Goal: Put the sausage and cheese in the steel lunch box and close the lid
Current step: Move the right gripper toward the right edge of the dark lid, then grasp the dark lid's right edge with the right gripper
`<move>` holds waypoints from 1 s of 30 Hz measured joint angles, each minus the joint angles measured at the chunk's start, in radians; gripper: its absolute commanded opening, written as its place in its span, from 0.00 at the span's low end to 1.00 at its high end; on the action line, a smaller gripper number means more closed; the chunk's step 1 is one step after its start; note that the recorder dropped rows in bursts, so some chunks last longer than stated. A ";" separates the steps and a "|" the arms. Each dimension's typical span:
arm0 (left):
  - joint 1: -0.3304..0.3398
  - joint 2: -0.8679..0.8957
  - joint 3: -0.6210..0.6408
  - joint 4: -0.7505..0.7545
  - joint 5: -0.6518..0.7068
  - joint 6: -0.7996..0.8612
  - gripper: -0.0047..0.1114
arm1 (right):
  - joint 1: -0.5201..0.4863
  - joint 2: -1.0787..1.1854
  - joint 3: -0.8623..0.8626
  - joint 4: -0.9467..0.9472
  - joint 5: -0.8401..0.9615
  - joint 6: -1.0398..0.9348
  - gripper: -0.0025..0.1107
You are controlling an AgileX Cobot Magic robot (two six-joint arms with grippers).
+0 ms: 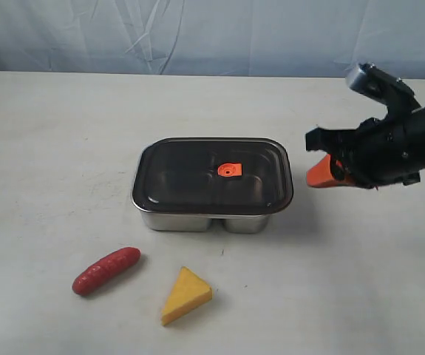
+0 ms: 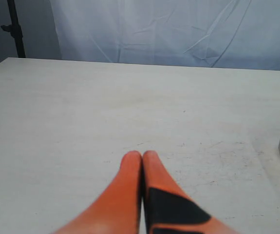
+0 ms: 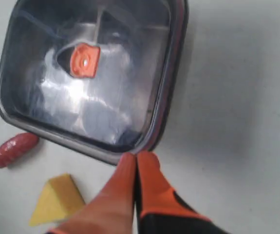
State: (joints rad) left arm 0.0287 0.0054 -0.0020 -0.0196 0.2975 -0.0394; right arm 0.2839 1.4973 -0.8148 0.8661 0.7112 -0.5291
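No readable text in any view, no legible labels, brand names, numbers or signs on anything shown

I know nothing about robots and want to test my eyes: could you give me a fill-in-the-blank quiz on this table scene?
The dark see-through rectangular lid rests ____ top of the shiny steel lunch box.
On the white table, the glossy red toy sausage lies beside a yellow wedge of toy ____.
The orange-fingered right gripper holds nothing; its jaws are ____, not open.
Missing words: on; cheese; shut.
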 measured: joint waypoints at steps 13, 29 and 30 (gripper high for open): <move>0.000 0.000 0.000 0.000 0.000 0.000 0.04 | -0.384 0.387 -0.076 0.563 0.456 -0.534 0.01; 0.000 0.000 0.000 0.000 0.000 0.000 0.04 | -0.229 0.463 -0.076 0.598 0.311 -0.703 0.54; 0.000 0.000 0.000 0.000 0.000 0.000 0.04 | -0.227 0.463 -0.076 0.598 0.297 -0.703 0.61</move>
State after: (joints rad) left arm 0.0287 0.0050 -0.0020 -0.0196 0.2975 -0.0394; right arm 0.0568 1.9603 -0.8905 1.4637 1.0085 -1.2320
